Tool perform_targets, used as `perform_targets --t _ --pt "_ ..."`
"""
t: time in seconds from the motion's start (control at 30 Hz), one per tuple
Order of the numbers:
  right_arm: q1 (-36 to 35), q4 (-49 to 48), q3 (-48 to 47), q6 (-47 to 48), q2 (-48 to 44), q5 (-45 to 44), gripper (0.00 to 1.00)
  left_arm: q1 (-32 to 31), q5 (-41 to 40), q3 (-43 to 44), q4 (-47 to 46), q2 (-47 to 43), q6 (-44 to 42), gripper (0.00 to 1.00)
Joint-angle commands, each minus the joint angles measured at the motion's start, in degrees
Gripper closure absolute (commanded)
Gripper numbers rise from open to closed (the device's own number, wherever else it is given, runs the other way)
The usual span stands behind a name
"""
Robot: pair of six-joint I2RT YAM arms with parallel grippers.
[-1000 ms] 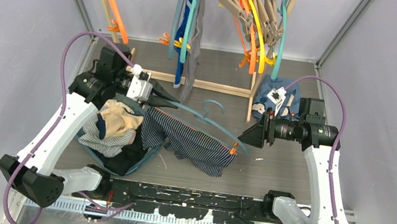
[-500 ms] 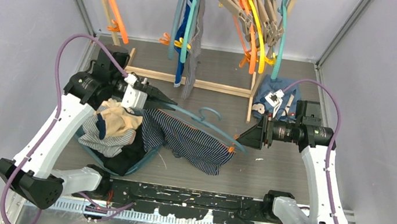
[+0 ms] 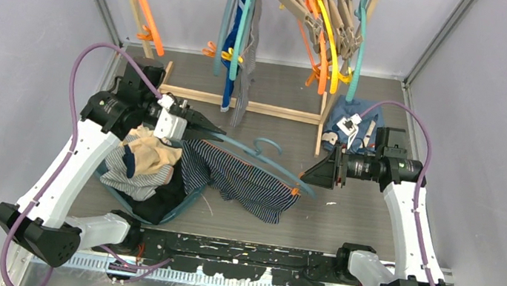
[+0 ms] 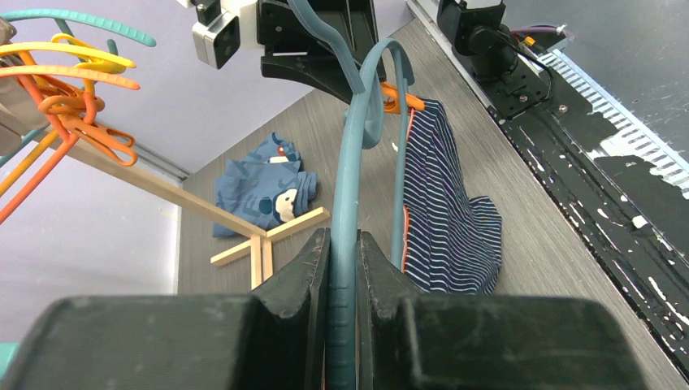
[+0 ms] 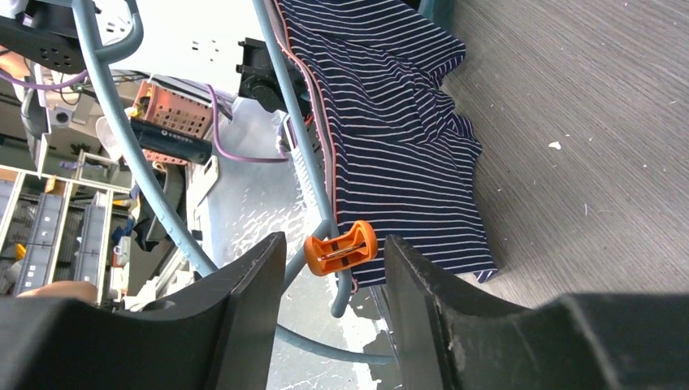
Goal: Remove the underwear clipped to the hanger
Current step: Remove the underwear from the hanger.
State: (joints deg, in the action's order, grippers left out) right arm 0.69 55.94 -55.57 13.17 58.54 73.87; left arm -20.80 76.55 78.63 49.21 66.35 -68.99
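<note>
though mostly bare grey wood grain, worktop (image 3: 359,225) crowded at the back by a wooden rack (image 3: 256,106) hung with orange, yellow and teal hangers. at the left, a teal basket (image 3: 192,198) heaped with garments (image 3: 142,165), beige with navy trim on top. at centre, navy pinstriped underwear (image 3: 245,183), upper edge running along the bar of a teal hanger (image 4: 351,162), lower part hanging above the worktop, left end touching the heap. behind the right arm, near the rack's foot, a blue cartoon-face garment (image 4: 260,183) lying flat. left claw (image 4: 341,244) clamped narrow on the hanger's left end, bar pinched between both fingers (image 4: 305,268) in the left wrist view. right claw (image 5: 337,244) partly spread at the hanger's right end, fingers (image 5: 252,292) straddling a small orange clip (image 5: 341,248) without quite touching it, a thin gap on each side. clip sitting on the bar right at the underwear's corner.
</note>
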Motion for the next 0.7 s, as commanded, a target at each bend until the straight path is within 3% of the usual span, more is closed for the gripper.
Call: perform_targets --t 0.0,0.33,0.6,0.67 --pt "-0.50 -1.60 0.31 1.63 0.29 2.07 0.48 0.36 3.41 1.96 -0.54 -0.87 -1.49 1.00" --pt "-0.86 -1.78 0.74 2.91 0.55 3.33 0.54 0.41 3.52 1.72 -0.61 -0.81 -1.42 1.00" --pt "-0.86 -1.81 -2.21 3.61 0.56 0.83 0.83 0.38 3.33 -0.44 -4.12 -2.04 1.79 1.00" --pt "-0.86 -1.67 -2.64 3.80 0.33 0.36 0.86 0.35 3.26 -0.83 -4.93 -2.18 2.59 1.00"
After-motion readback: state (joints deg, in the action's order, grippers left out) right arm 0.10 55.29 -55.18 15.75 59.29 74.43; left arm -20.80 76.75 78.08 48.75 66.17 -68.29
